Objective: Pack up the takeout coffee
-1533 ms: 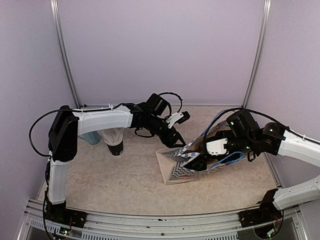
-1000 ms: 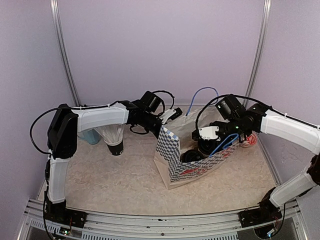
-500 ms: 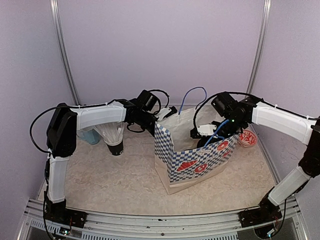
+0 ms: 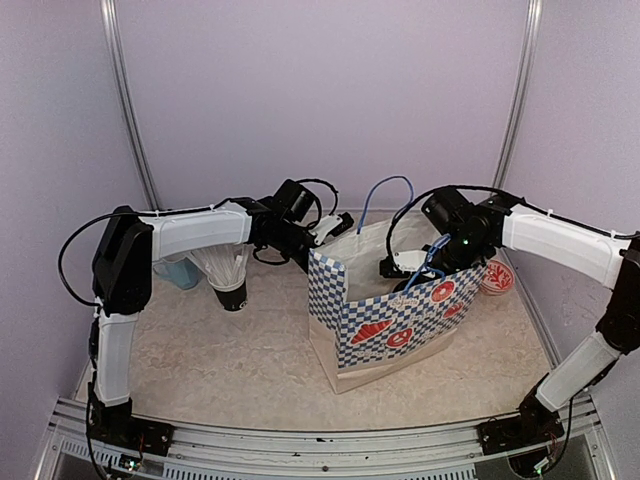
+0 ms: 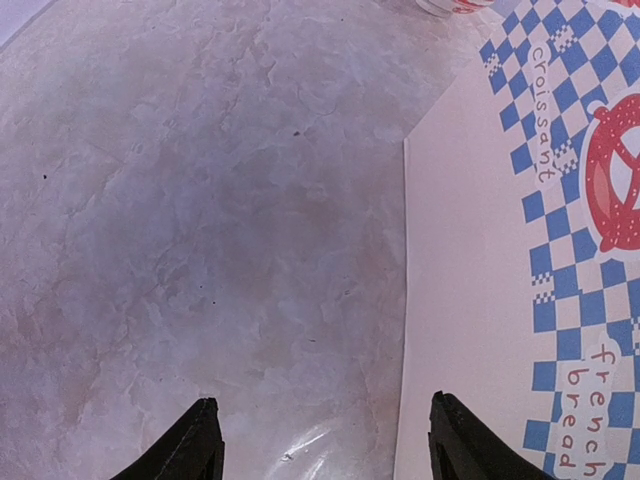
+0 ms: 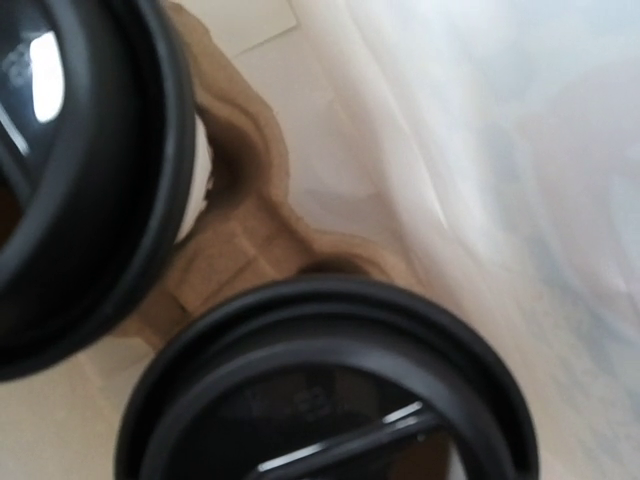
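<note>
A blue-checked paper bag (image 4: 395, 320) with red bread prints stands upright mid-table. In the right wrist view two black cup lids (image 6: 90, 180) (image 6: 330, 400) sit in a brown cardboard carrier (image 6: 250, 220) inside the bag; the cups' white walls barely show. My right gripper (image 4: 400, 268) reaches into the bag's top, close above the lids, and its fingers are hidden. My left gripper (image 4: 335, 225) is open and empty at the bag's back left corner. In the left wrist view it (image 5: 325, 445) hovers over the table beside the bag's side (image 5: 520, 300).
A black cup of white straws (image 4: 230, 285) and a light-blue mug (image 4: 178, 272) stand left of the bag, under my left arm. A small red-and-white round container (image 4: 497, 277) sits right of the bag. The bag's blue handle (image 4: 385, 185) arches above its top.
</note>
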Controlling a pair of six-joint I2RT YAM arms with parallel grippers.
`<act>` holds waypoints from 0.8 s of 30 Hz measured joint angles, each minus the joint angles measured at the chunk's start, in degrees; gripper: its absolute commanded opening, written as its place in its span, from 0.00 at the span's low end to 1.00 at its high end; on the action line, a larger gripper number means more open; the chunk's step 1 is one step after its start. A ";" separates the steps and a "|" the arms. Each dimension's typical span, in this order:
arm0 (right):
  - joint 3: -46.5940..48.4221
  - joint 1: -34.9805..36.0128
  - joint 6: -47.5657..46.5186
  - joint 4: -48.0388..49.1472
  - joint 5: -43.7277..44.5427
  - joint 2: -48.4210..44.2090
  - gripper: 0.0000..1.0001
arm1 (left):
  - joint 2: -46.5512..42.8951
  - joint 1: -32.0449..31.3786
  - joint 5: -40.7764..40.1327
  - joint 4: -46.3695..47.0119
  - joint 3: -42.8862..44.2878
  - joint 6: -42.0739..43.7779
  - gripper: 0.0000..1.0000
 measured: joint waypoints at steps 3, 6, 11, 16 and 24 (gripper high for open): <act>-0.68 0.00 0.11 1.03 -0.42 -0.20 0.35 | 0.00 0.00 -0.02 -0.04 0.00 0.02 0.69; -0.85 0.00 0.28 1.66 -0.94 -0.04 0.36 | 0.00 0.00 -0.17 -0.07 0.00 0.04 0.69; -0.68 0.00 0.37 1.46 -1.38 0.04 0.44 | -0.09 0.00 -0.70 -0.11 0.00 0.35 0.69; 0.70 -0.02 0.37 -0.87 -1.88 0.26 0.63 | -1.03 0.00 -1.38 -0.52 0.00 0.87 0.70; 9.79 -0.02 1.18 -10.45 -7.21 0.85 0.94 | -3.45 0.33 -2.45 -2.23 2.10 1.18 0.70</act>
